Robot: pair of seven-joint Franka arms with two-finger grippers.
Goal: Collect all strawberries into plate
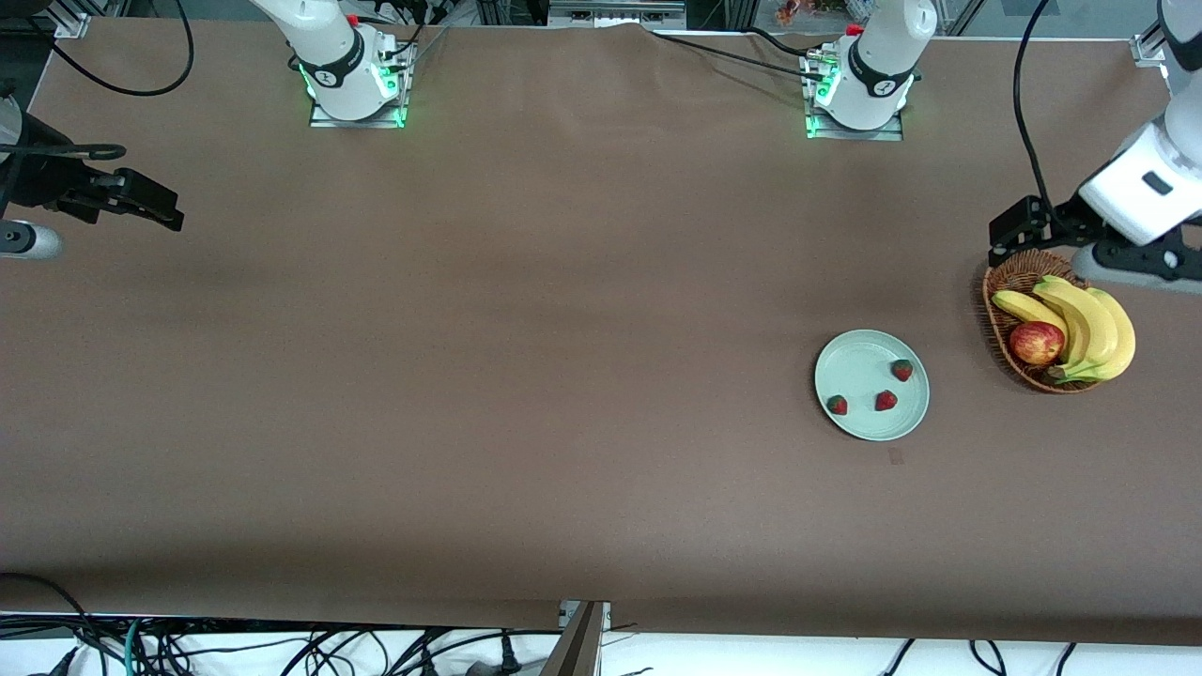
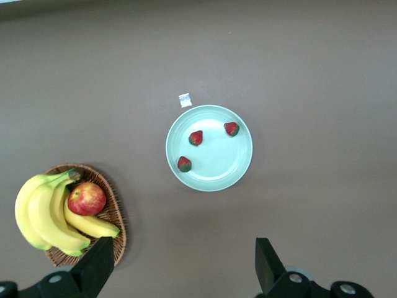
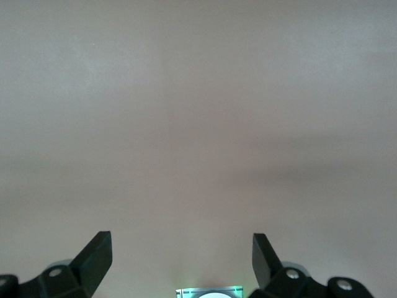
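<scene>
All three small red strawberries (image 1: 902,370) (image 1: 886,401) (image 1: 837,405) are seen lying apart on the round pale mint-green plate (image 1: 855,366), near the brown wicker basket (image 1: 999,282) of yellow bananas (image 1: 1089,324) and a red apple (image 1: 1036,343). Left gripper (image 1: 1019,227) is held over that basket, jaws wide apart, nothing gripped. Right gripper (image 1: 150,202) is parked over bare brown tabletop (image 1: 470,376) at the right arm's end, jaws wide apart, nothing gripped.

No text, brand, number or sign can be read anywhere. The small white tag (image 2: 185,100) lying on the tabletop (image 1: 526,376) just beside the plate (image 2: 209,180) shows no legible marking.
</scene>
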